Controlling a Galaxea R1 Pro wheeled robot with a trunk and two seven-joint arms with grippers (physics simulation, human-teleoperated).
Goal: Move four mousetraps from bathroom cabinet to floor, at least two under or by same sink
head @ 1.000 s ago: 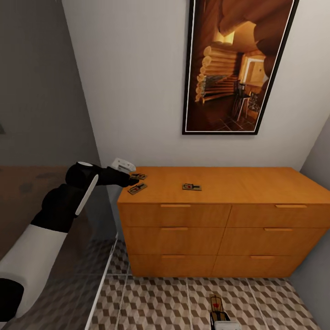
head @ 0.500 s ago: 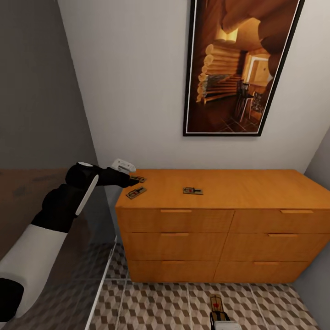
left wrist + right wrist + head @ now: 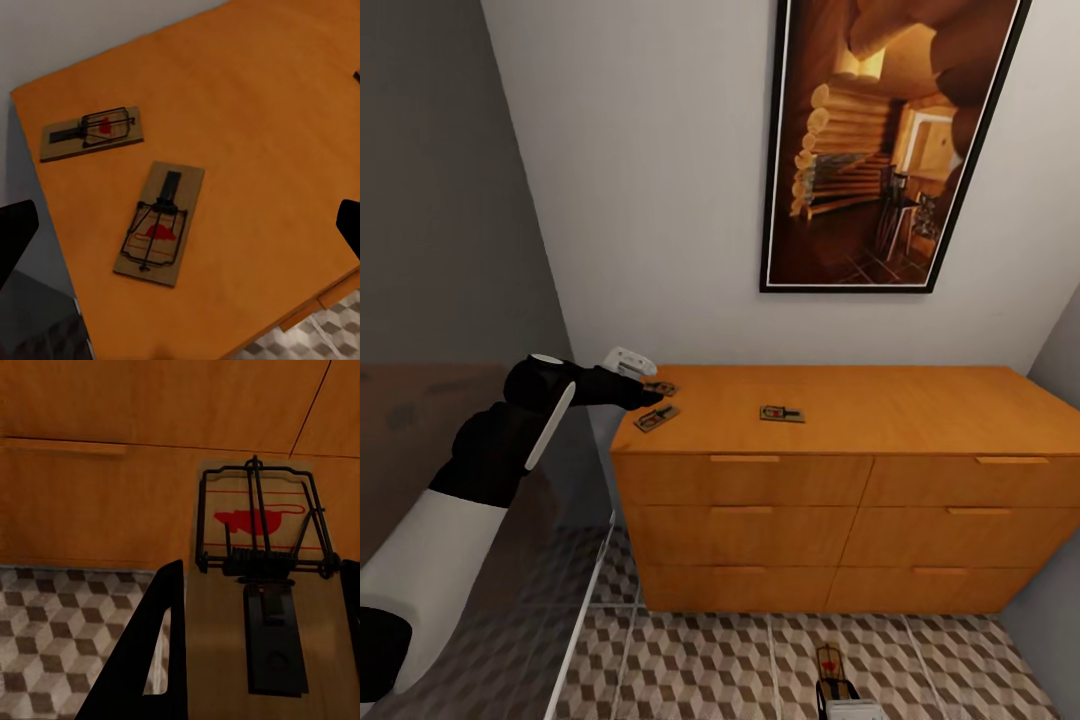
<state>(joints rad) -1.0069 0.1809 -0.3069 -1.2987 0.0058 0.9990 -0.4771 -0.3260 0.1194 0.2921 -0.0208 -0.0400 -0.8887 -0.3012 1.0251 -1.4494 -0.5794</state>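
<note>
Reaching over the left end of the cabinet (image 3: 840, 470), the left gripper (image 3: 650, 396) is hovering above the wooden top with its jaws spread wide; in the left wrist view the two dark fingertips (image 3: 16, 234) are sitting far apart at opposite edges, with a mousetrap lying on the cabinet top between them in view. Two mousetraps are lying below it on that left end: one mousetrap (image 3: 657, 417) near the front edge, also showing in the left wrist view (image 3: 160, 223), and a second mousetrap (image 3: 660, 388) just beyond it toward the wall, showing there too (image 3: 92, 132). The two are lying close together without touching. A third mousetrap (image 3: 781, 413) is resting farther right on the top, well apart from the pair.

The right gripper (image 3: 847, 700) is holding the fourth mousetrap (image 3: 832, 664) low in front of the cabinet, above the bathroom floor (image 3: 710, 670). In the right wrist view this trap (image 3: 259, 607) is sitting between the black fingers (image 3: 154, 660), its red mark and wire spring facing the camera, with the drawer fronts and the cube-patterned tiles (image 3: 67, 637) behind it.

A framed picture (image 3: 885, 140) of a log interior is hanging on the white wall above the cabinet.
</note>
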